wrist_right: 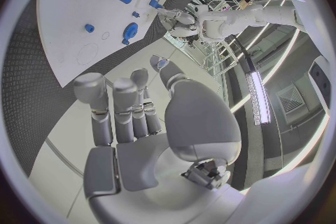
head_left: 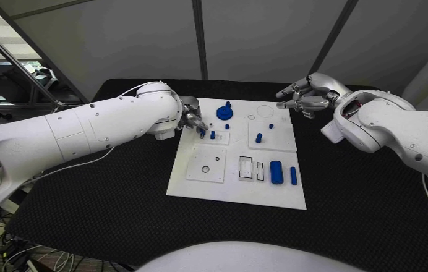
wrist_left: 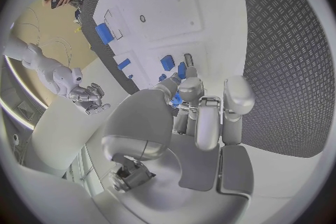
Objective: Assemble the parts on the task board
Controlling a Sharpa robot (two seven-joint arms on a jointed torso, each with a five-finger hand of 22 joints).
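On the left, the left hand [head_left: 193, 119] reaches over the left edge of the white board [head_left: 209, 182], which lies in the middle of the black table [head_left: 98, 198]. Its fingertips come down on a small blue peg [head_left: 202, 134] near the board's upper left; the left wrist view shows a blue piece [wrist_left: 177, 100] pinched between thumb and fingers. Just beside it stands a second small blue peg [head_left: 213, 135]. Above them sits a round blue knob [head_left: 225, 112], with a tiny blue stud [head_left: 226, 126] below it. Further right, a short blue pin [head_left: 258, 138] stands near the board's middle. In the lower right part lie a thick blue cylinder [head_left: 276, 172] and, beside it, a thin blue bar [head_left: 294, 175]. At the far right, the right hand [head_left: 303, 99] hovers over the board's upper right corner, holding nothing, fingers loosely curled and apart.
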